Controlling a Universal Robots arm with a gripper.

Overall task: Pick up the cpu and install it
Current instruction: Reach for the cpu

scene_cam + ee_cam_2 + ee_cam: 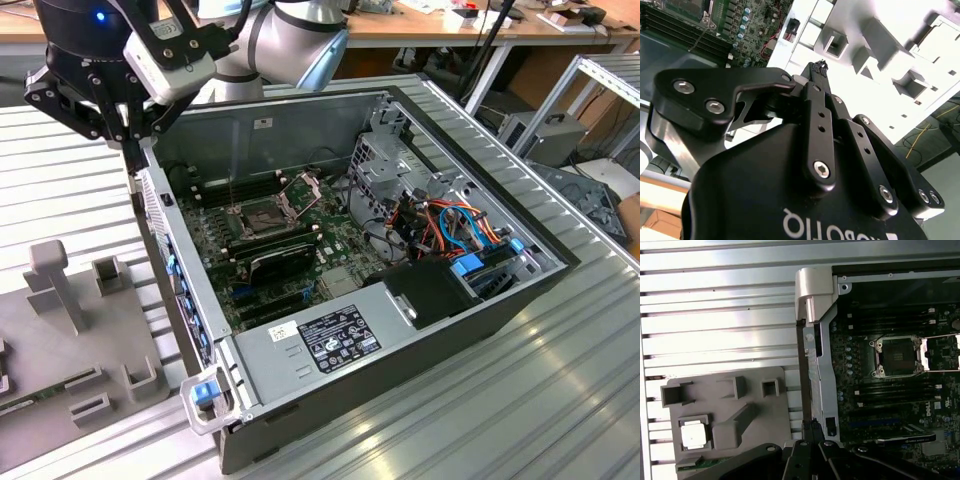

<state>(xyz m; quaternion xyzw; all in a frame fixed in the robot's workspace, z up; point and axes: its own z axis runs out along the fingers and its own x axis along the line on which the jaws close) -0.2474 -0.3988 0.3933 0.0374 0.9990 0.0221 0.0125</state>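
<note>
I see the gripper (131, 150) hanging over the far-left corner of the open computer case (270, 125), just above its left wall as the exterior view shows it. Its fingers (818, 70) are clenched together with nothing between them; in both wrist views the black tips meet in a narrow point.

The cpu (692, 434) lies flat, pale metal face up, in a square recess of the grey fixture tray (715, 400). It is well apart from the fingertips and nothing touches it. The tray (60, 340) rests on the ribbed metal table (60, 190), beside the case on the exterior view's left.

Inside the case the green motherboard (215, 250) lies flat. Its dark square socket (255, 215) stands open, and the hinged metal frame (940, 352) is swung back to one side. In the first wrist view the socket (897, 356) holds no chip.
</note>
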